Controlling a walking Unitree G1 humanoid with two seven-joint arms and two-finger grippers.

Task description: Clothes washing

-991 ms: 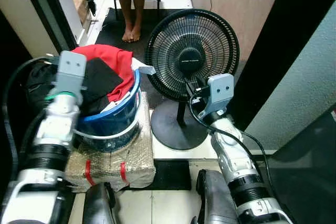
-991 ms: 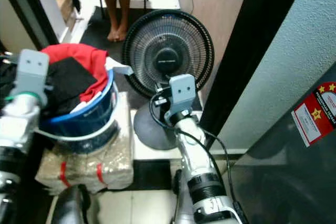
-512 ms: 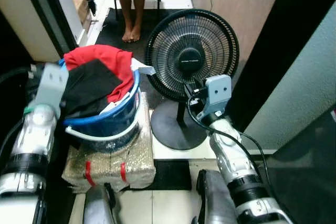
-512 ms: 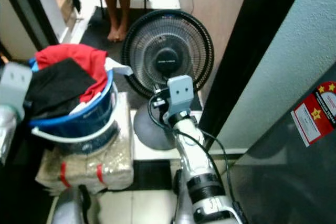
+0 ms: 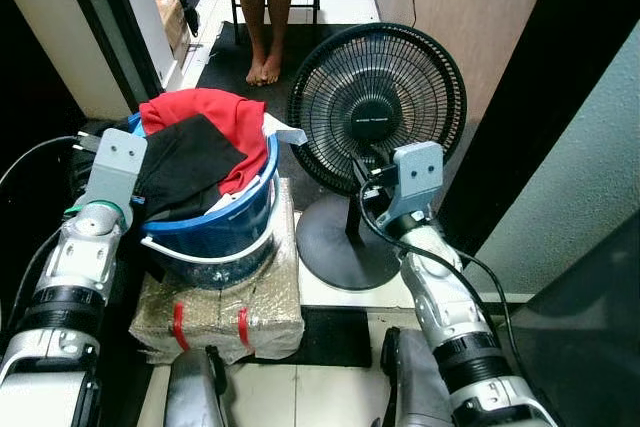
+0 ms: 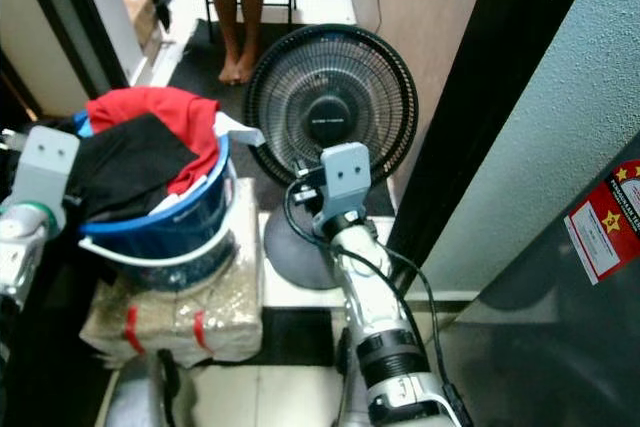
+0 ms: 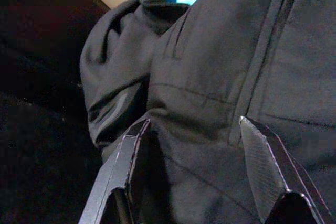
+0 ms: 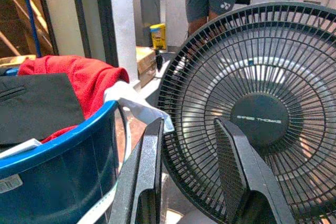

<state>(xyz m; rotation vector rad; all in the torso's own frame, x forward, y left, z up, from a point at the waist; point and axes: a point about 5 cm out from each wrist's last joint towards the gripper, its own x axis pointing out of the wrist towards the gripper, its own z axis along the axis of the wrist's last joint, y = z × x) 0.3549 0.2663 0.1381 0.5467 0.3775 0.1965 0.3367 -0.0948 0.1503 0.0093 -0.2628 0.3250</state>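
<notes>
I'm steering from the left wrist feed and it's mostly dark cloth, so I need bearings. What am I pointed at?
Observer: The left gripper is open at a black garment heaped in a blue bucket.
Operator: Anything else in that bucket?
Observer: A red garment lies behind the black one, draped over the far rim.
Operator: What is to the right of it?
Observer: A black standing fan, with the open right gripper held in front of it.
Operator: Anyone nearby?
Observer: Yes, a person's bare legs beyond the fan.
</notes>
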